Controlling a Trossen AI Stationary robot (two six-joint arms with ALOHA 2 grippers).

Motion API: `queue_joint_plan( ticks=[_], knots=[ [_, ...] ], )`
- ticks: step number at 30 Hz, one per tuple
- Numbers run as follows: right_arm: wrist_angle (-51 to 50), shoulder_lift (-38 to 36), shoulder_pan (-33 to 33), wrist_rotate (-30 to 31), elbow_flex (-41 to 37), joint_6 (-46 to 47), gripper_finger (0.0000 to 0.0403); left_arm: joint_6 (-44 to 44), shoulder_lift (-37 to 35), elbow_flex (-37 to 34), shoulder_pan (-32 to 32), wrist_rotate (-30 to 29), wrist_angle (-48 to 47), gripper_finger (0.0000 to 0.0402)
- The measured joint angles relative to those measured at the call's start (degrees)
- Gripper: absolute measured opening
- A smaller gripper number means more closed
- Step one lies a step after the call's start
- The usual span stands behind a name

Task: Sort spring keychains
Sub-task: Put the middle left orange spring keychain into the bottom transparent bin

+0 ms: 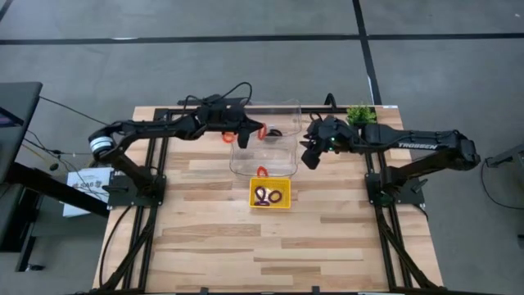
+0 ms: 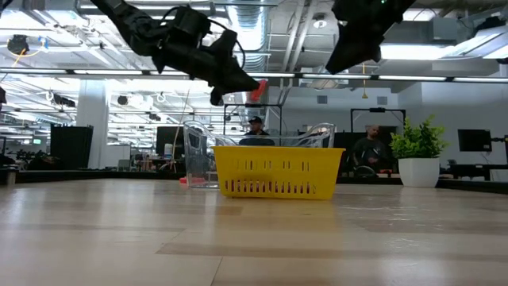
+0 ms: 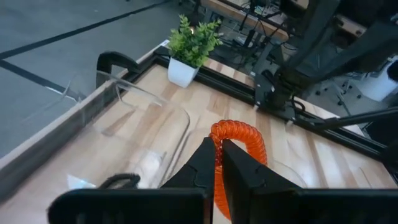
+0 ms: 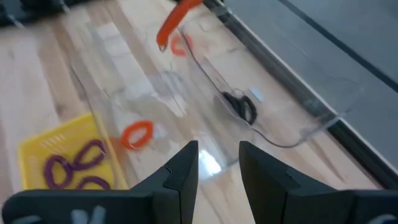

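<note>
My left gripper (image 1: 253,131) hangs high over the far left part of the clear containers (image 1: 266,141), shut on an orange-red spring keychain (image 3: 239,134). Inside the far container lies a black keychain (image 4: 241,107), and inside the near one an orange-red one (image 4: 138,134). Another orange-red one (image 1: 227,138) lies by the containers' left walls. Three purple keychains (image 1: 268,196) rest in the yellow tray (image 1: 255,203), which stands just near of the containers. My right gripper (image 1: 311,157) is open, raised beside the containers' right walls, touching nothing. My left gripper pinches the orange-red keychain's coil (image 3: 216,163) between its two fingers (image 3: 249,177), which come at it slanting down from the table's left. The ring is lifted clear, well above the containers, and sticks out beyond the fingertips (image 2: 258,89).
A small potted plant (image 1: 360,114) stands at the table's far edge behind the right arm. Black cables run along the far left. People sit in the room beyond the table (image 2: 255,131). Bare wood lies near of the yellow tray (image 2: 278,171).
</note>
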Motion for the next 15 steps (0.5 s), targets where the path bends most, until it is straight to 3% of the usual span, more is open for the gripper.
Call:
queue_joint_plan(
  ticks=[15],
  knots=[
    [-3.24,-1.34,-3.85,-0.19,-0.02,-5.74,0.0107,0.00,5.49,7.21,0.97,0.45,-1.50,0.0015]
  ],
)
